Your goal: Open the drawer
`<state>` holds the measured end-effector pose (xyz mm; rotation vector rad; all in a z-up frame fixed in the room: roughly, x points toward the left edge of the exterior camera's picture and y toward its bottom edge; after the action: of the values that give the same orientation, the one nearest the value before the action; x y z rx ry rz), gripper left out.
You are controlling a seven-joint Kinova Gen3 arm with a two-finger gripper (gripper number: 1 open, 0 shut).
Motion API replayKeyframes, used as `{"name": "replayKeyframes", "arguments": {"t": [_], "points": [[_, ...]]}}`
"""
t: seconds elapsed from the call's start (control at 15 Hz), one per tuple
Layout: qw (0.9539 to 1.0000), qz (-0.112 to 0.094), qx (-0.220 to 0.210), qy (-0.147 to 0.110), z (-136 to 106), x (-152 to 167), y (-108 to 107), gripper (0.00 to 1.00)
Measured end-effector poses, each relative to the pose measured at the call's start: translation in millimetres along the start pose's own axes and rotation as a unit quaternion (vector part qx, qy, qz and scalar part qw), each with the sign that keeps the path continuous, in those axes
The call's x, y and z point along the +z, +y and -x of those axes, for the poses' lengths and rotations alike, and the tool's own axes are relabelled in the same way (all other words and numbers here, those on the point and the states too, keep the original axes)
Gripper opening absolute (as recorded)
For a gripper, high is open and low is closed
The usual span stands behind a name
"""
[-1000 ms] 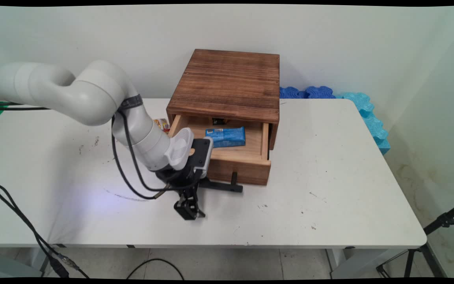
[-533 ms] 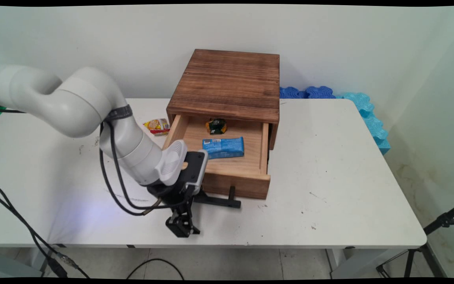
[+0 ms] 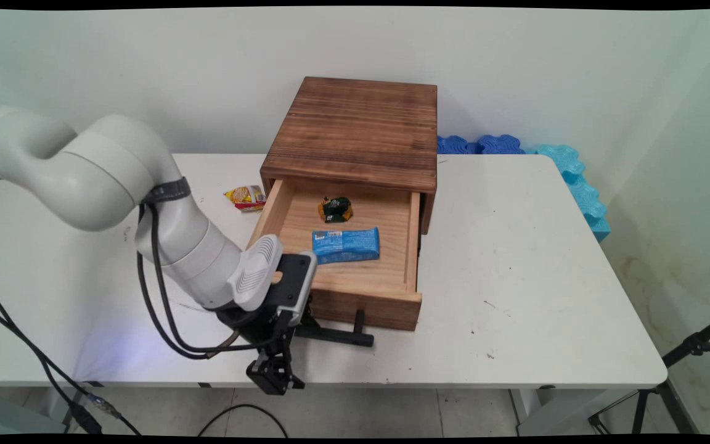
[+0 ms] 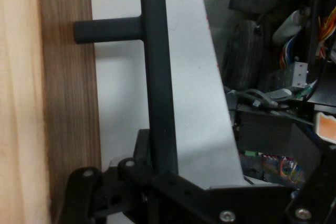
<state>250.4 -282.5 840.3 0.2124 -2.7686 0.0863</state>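
A dark wooden box (image 3: 355, 129) stands at the back of the white table (image 3: 515, 259), its light wood drawer (image 3: 364, 302) pulled far out toward the near edge. In the drawer lie a blue snack bar (image 3: 346, 245) and a small dark green packet (image 3: 336, 209). My gripper (image 3: 301, 328) is shut on the left end of the drawer's black bar handle (image 3: 336, 335). In the hand view the handle (image 4: 157, 77) runs up from between my gripper (image 4: 157, 178), with the drawer front (image 4: 68, 103) to its left.
A yellow and red packet (image 3: 244, 197) lies on the table left of the box. Blue foam pieces (image 3: 552, 160) sit at the table's back right corner. My hand is close to the table's near edge (image 3: 392, 382). Black cables hang from the arm.
The hand has moved toward the near edge with the handle, drawing the drawer further out. The dark green packet at the drawer's back has come into sight.
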Motion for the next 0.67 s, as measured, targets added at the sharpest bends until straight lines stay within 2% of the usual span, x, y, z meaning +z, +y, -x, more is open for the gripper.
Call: {"name": "replayKeyframes", "arguments": {"t": [0.67], "points": [[1.0000,0.008,0.004,0.002,2,-7,21,1.00]]}}
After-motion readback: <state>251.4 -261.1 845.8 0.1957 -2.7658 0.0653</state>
